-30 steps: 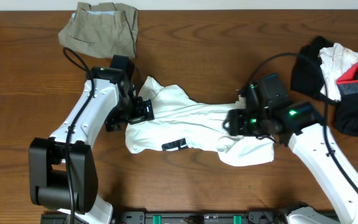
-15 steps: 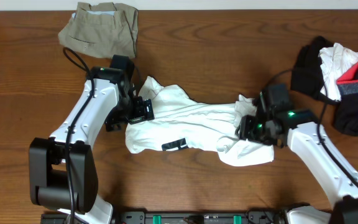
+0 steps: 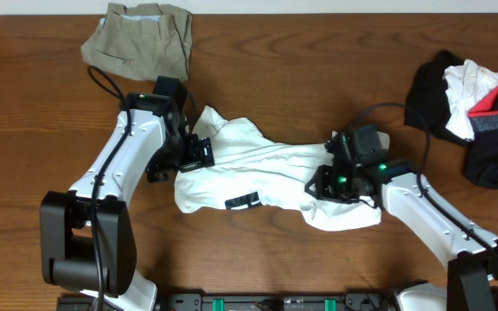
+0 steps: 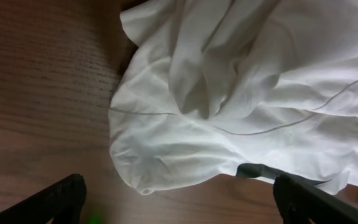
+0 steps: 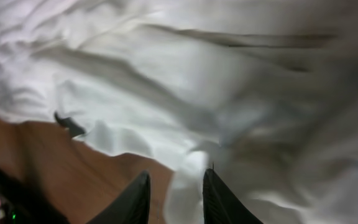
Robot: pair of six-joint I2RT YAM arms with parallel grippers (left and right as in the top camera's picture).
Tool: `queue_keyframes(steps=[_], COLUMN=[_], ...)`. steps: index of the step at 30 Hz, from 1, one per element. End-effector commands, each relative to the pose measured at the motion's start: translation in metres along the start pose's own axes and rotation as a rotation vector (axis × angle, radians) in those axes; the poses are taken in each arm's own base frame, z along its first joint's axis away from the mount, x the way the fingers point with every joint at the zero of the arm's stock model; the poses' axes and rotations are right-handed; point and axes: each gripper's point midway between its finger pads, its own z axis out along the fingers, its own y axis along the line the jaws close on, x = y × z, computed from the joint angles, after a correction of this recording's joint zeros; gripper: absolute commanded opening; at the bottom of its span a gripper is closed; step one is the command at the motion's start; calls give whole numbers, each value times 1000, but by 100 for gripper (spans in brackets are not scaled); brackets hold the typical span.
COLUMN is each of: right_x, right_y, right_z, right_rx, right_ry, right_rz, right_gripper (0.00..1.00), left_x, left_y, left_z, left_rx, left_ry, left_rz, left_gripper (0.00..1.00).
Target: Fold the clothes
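A crumpled white shirt (image 3: 266,173) lies across the middle of the wooden table. It fills much of the left wrist view (image 4: 229,93) and the right wrist view (image 5: 197,81). My left gripper (image 3: 190,158) sits at the shirt's left edge. Its jaws (image 4: 179,196) are wide open and empty, just above bare wood below the hem. My right gripper (image 3: 322,183) is low on the shirt's right part. Its fingers (image 5: 176,193) are close together with a fold of the white cloth between them. A black label (image 3: 242,202) shows on the shirt's front edge.
Folded khaki shorts (image 3: 141,39) lie at the back left. A pile of black, white and red clothes (image 3: 474,112) sits at the right edge. Bare wood (image 3: 318,69) stretches behind the shirt.
My right arm has swung left and lower onto the shirt's right part, and its fingers are now closing over the cloth. The left arm and the shirt's left side have not moved.
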Motion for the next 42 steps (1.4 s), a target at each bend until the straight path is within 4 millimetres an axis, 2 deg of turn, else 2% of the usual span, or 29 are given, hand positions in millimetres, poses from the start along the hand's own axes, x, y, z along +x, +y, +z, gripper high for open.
queue_keyframes(steps=[1,3,5,7,10,13,17,21,29,34,38,42], right_x=[8,3,-10,-37,-69,-101,-115,-123,-132,-134,-133,-136], right_y=[11,13,15,20,21,2,-32,-51,-76,-87,-87,-70], right_z=[5,3,-5,-29,-64,-96,-108,-99,-50,-30,-12,11], right_rx=[-27,-33,-44,-63,-69,-9,84,106,116,115,98,26], right_ry=[29,11,-29,-115,-219,-323,-386,-379,-298,-274,-248,-224], right_rz=[-22,-26,-26,-24,-22,36,110,149,226,290,317,304], right_gripper=[24,15,12,13,23,20,17,15,9,9,10,10], left_x=[2,2,2,3,4,3,3,3,3,2,1,0], left_y=[1,1,1,1,1,1,1,1,1,1,0,0], left_z=[3,3,3,3,3,3,3,3,3,3,3,3], left_rx=[1,0,0,-2,-2,-2,-2,-2,-1,-1,2,3], left_ry=[14,15,16,20,21,21,21,20,17,16,10,7], left_rz=[5,5,5,9,36,42,43,43,50,51,52,52], left_gripper=[98,98,98,98,98,98,98,98,98,98,98,98])
